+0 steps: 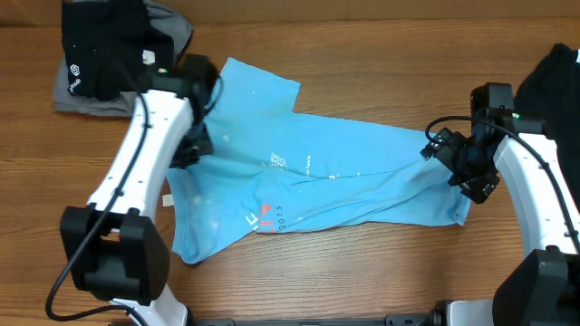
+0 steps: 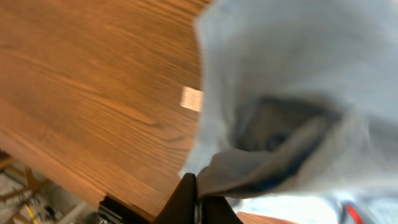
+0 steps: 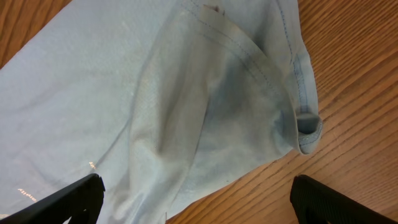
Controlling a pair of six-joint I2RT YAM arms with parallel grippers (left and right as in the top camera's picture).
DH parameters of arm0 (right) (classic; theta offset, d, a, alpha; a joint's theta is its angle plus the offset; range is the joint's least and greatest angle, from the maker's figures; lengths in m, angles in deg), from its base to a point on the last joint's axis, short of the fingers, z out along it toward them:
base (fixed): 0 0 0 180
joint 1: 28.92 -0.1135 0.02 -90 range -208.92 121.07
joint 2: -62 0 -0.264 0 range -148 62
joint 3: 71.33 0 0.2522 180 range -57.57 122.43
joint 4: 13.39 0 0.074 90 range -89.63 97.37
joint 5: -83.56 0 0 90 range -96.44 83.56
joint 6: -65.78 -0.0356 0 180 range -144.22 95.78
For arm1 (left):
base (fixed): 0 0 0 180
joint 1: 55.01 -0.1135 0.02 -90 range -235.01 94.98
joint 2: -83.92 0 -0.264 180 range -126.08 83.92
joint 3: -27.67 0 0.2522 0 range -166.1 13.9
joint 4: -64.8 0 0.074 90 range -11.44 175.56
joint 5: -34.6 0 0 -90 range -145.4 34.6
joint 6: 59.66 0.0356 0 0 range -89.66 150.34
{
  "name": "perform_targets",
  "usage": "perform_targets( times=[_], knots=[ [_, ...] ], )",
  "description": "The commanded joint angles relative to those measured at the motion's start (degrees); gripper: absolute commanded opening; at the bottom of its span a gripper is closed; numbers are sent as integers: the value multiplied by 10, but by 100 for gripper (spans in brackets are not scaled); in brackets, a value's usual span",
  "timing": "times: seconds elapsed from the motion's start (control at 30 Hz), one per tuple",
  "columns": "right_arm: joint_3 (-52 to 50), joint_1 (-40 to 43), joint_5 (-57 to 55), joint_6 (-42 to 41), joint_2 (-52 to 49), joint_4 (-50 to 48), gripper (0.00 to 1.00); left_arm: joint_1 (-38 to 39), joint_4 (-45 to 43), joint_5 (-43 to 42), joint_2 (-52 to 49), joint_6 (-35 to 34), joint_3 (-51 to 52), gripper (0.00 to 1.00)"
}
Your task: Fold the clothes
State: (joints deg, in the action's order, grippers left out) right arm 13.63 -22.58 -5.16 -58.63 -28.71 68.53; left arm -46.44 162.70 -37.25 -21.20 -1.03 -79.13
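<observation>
The light blue T-shirt (image 1: pixel 362 172) lies across the middle of the table (image 1: pixel 362 54), rumpled and slanting from 10 o'clock down to 4 o'clock, one sleeve sticking out at 11 o'clock. No clean fold shows yet. The body is creased along its length and the hem end at 3 o'clock is curled over, so I judge the folding barely begun for this garment.

The left gripper (image 2: pixel 196 202) is clenched at the shirt's 9 o'clock edge. Its wrist view is blurred, but cloth seems to be pinched between the closed jaws. The right gripper (image 1: pixel 464 170) hangs released over the 3 o'clock end, jaws spread wide on either side of the curled hem and grasping nothing.

A heap of black and grey garments (image 1: pixel 100 54) sits at 10 o'clock, close to the left arm's path. More black cloth (image 1: pixel 562 81) lies at 2 o'clock. A small white tag (image 1: pixel 169 199) rests on the wood just beside the shirt's left edge.
</observation>
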Motion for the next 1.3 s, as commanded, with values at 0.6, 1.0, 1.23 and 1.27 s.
perform_targets(
  times=[0.6,1.0,1.23,1.27],
  knots=[
    [-6,2,-5,16,2,37,100,-52,43,-142,3,61,-22,75],
    [-99,2,35,19,2,-36,15,43,-64,-242,2,88,169,4],
    [-152,2,43,1,2,-97,9,41,-160,-287,2,99,272,4],
    [-156,2,44,-4,2,-102,9,41,-172,-288,2,97,282,4]
  ],
)
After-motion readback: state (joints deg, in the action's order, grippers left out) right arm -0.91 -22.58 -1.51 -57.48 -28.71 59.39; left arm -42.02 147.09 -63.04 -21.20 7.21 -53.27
